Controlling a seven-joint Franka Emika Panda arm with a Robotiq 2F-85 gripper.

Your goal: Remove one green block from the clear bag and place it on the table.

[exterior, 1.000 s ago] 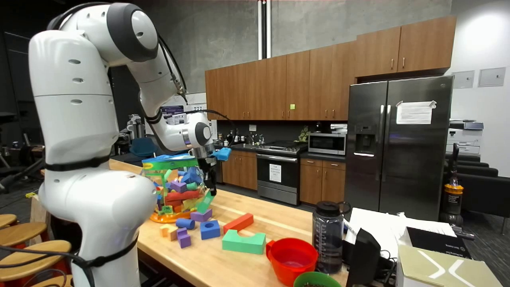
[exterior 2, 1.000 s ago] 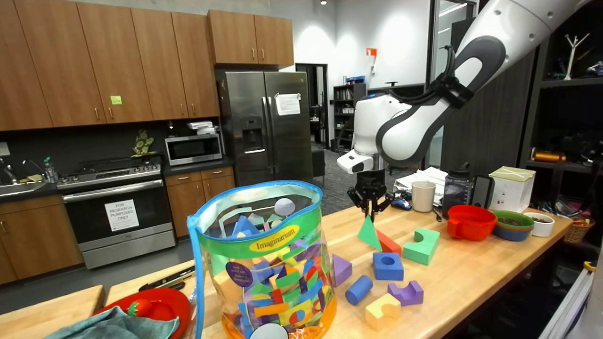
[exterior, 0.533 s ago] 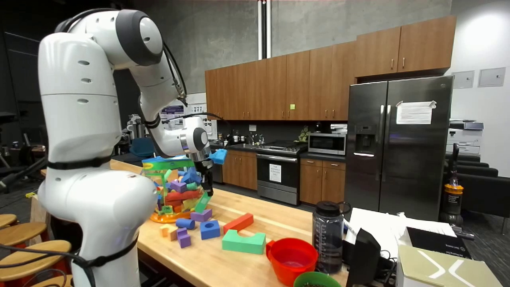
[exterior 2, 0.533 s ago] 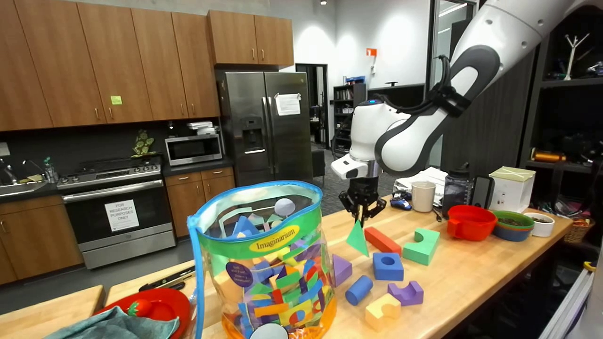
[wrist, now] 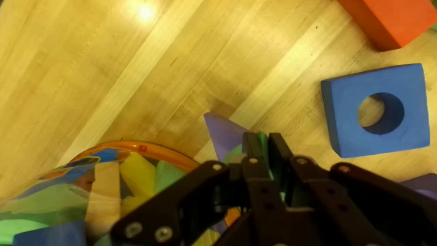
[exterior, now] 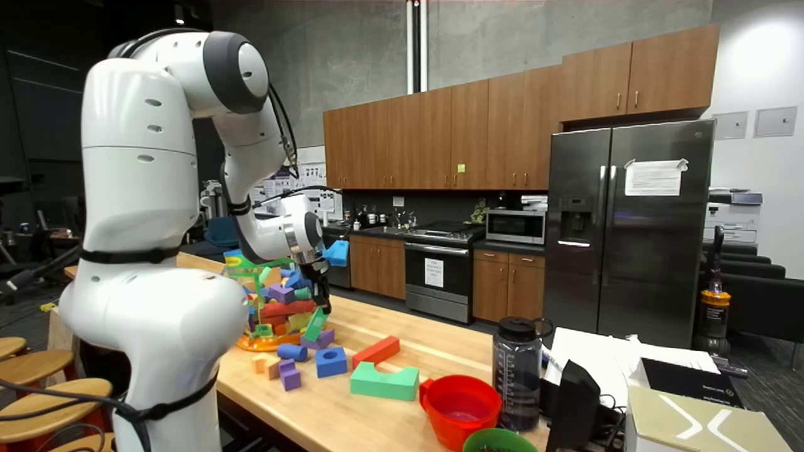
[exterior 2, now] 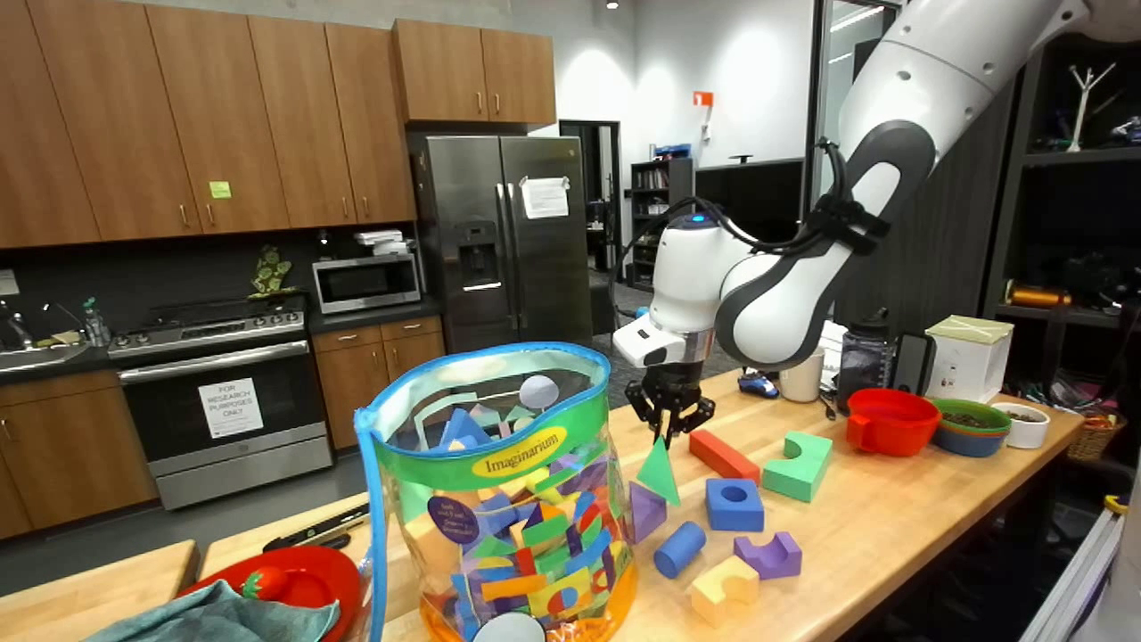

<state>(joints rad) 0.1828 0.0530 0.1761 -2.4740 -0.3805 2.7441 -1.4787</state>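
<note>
The gripper is shut on a green triangular block and holds it tilted, one point up; it shows in both exterior views [exterior: 323,306] [exterior 2: 661,435]. The green block [exterior: 315,325] [exterior 2: 658,473] hangs just above the table [exterior: 440,358] [exterior 2: 856,535], by a purple triangle [exterior 2: 647,512]; whether they touch I cannot tell. In the wrist view the fingertips [wrist: 262,137] pinch a thin strip of green, with the purple triangle [wrist: 222,131] beyond; most of the block is hidden. The clear bag [exterior 2: 584,430] [exterior: 242,260], full of coloured blocks, stands open beside the gripper.
Loose blocks lie nearby: a blue square with a hole [exterior 2: 734,505], a red bar [exterior 2: 724,456], a green arch [exterior 2: 798,465], a blue cylinder [exterior 2: 679,548], a purple arch [exterior 2: 770,557] and a yellow one [exterior 2: 724,590]. A red bowl [exterior 2: 891,421] and bottle [exterior 2: 863,361] stand farther off.
The gripper has moved down and toward the clear bag with the green block still held. The block is now lower and close to the purple triangle. The other blocks have not moved.
</note>
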